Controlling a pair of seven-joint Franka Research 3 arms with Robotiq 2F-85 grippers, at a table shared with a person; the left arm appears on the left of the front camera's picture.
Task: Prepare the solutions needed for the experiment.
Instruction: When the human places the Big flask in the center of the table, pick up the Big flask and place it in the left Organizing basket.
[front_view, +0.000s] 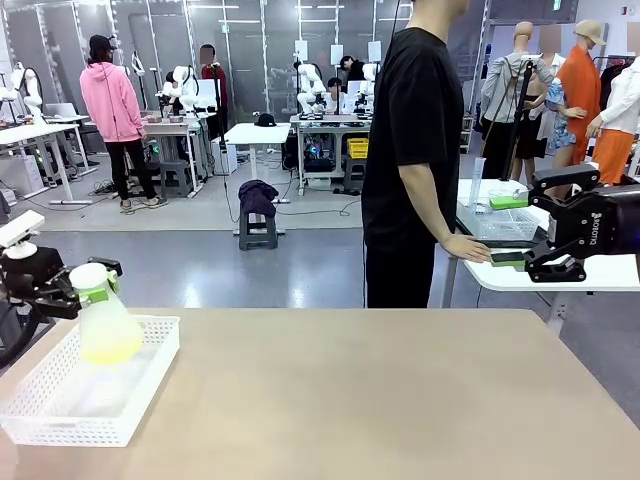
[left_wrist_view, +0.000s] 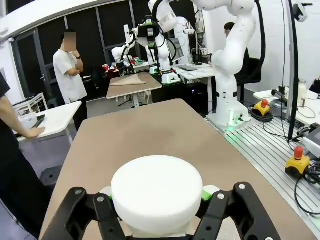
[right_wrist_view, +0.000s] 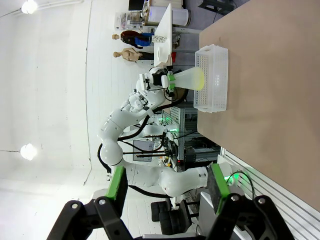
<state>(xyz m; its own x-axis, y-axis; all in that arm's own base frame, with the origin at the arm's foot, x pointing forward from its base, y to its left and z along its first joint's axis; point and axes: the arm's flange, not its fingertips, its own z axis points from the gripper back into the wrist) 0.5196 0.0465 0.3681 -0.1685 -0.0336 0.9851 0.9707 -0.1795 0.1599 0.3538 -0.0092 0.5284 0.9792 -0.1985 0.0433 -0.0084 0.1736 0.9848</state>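
The solution is a pale yellow liquid in a clear conical flask (front_view: 107, 328) with a round white stopper (front_view: 88, 276). My left gripper (front_view: 85, 293) is shut on the flask's neck just under the stopper, at the table's left edge. The flask stands upright with its base inside the rim of a white basket (front_view: 60, 420); whether it rests on the basket floor I cannot tell. In the left wrist view the stopper (left_wrist_view: 156, 192) sits between my left gripper (left_wrist_view: 156, 202). My right gripper (front_view: 510, 230) hovers open at the far right, with nothing between its pads. The right wrist view shows this gripper (right_wrist_view: 167, 185) open, and the flask (right_wrist_view: 189, 80) far off.
The tan table (front_view: 380, 400) is bare from the basket rightward. A person in black stands at the far edge, one hand (front_view: 468, 246) on a white side table (front_view: 560, 275) behind my right gripper. The basket (right_wrist_view: 212, 77) sits at the table's left corner.
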